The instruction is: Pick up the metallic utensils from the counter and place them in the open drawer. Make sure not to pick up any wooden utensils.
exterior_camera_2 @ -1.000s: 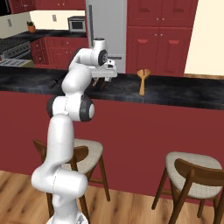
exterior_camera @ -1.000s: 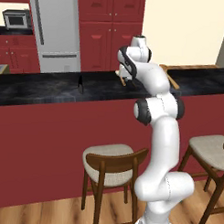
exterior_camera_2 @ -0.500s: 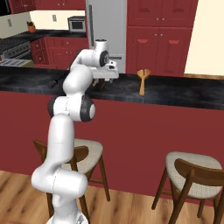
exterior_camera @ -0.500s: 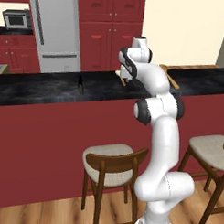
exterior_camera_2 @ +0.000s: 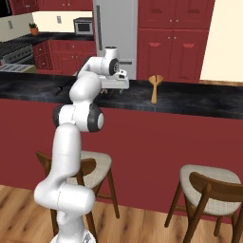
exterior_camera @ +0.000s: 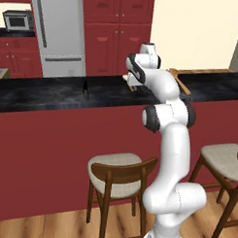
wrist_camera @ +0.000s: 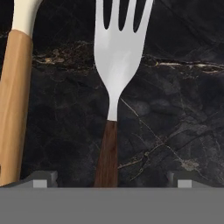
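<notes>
— Silver fork point(wrist_camera: 118, 57): one, flat on black worktop point(wrist_camera: 175, 109), dark brown handle at 6 o'clock between fingertips point(wrist_camera: 43, 178).
— Wooden utensils?
— One handle point(wrist_camera: 15, 100), at 9 o'clock.
— Hand point(wrist_camera: 111, 179)?
— Spread wide, gripping nothing.

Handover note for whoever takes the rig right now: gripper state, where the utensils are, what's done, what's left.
Gripper: open, empty, low over the counter, fingertips either side of the fork's brown handle.
Fork: flat on the counter, silver head pointing away from the hand.
Wooden utensil: lying beside the fork; leave it.
Another wooden spoon further along the counter.
Done: nothing gripped yet.
Left: close on the fork, carry it to the drawer, then the knife.
</notes>
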